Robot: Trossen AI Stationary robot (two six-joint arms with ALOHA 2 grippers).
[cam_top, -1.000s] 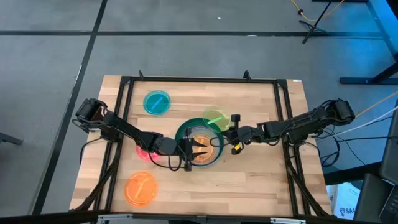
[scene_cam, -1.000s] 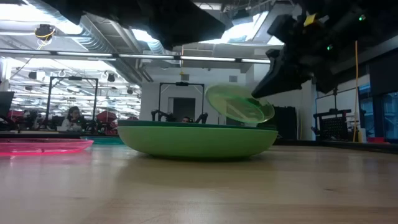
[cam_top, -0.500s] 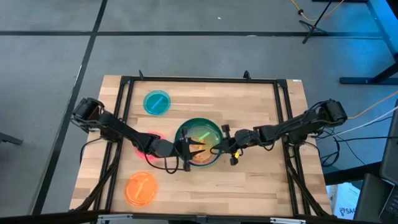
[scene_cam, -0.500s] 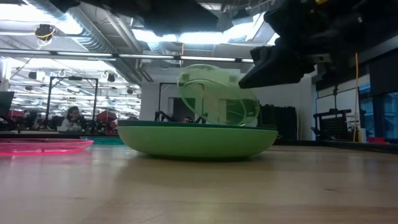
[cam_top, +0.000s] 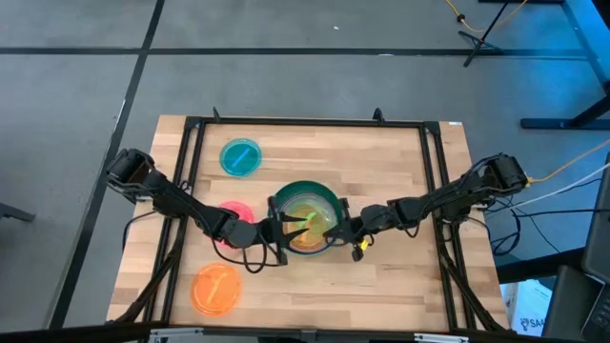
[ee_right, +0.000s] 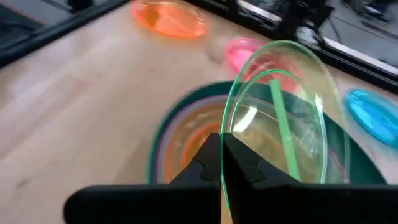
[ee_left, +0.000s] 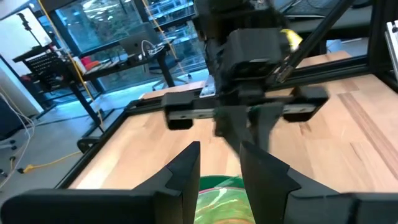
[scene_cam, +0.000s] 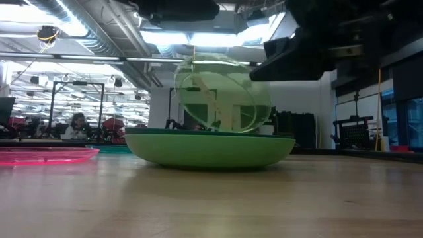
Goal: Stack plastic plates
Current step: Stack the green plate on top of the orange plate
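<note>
A stack of plates (cam_top: 303, 187) sits at the table's middle, with a mint green plate (scene_cam: 211, 151) at the bottom, a dark green rim and an orange plate (ee_right: 186, 140) showing inside. My right gripper (cam_top: 335, 230) is shut on a translucent lime plate (scene_cam: 221, 92), which stands nearly on edge over the stack. My left gripper (cam_top: 282, 232) is open and empty at the stack's left rim, facing the right gripper. Its fingers (ee_left: 186, 174) stand apart. My right gripper pinches the lime plate's rim (ee_right: 225, 132) between its two fingers. They come from the table's right, slanting down. The plate stands steeply tilted above the stack (scene_cam: 221, 92). I cannot tell whether its lower edge touches the plates beneath.
A cyan plate (cam_top: 240, 157) lies far left of the stack, a red-pink plate (cam_top: 229, 210) just left of it under the left arm, and an orange plate (cam_top: 216, 289) near the front left. A black frame (cam_top: 305, 122) borders the table. People sit in the room behind (scene_cam: 78, 125).
My right gripper has carried the lime plate from the stack's far right rim to over its middle. The plate has tipped from slanting to nearly on edge. My left gripper has drawn back a little toward the table's left.
</note>
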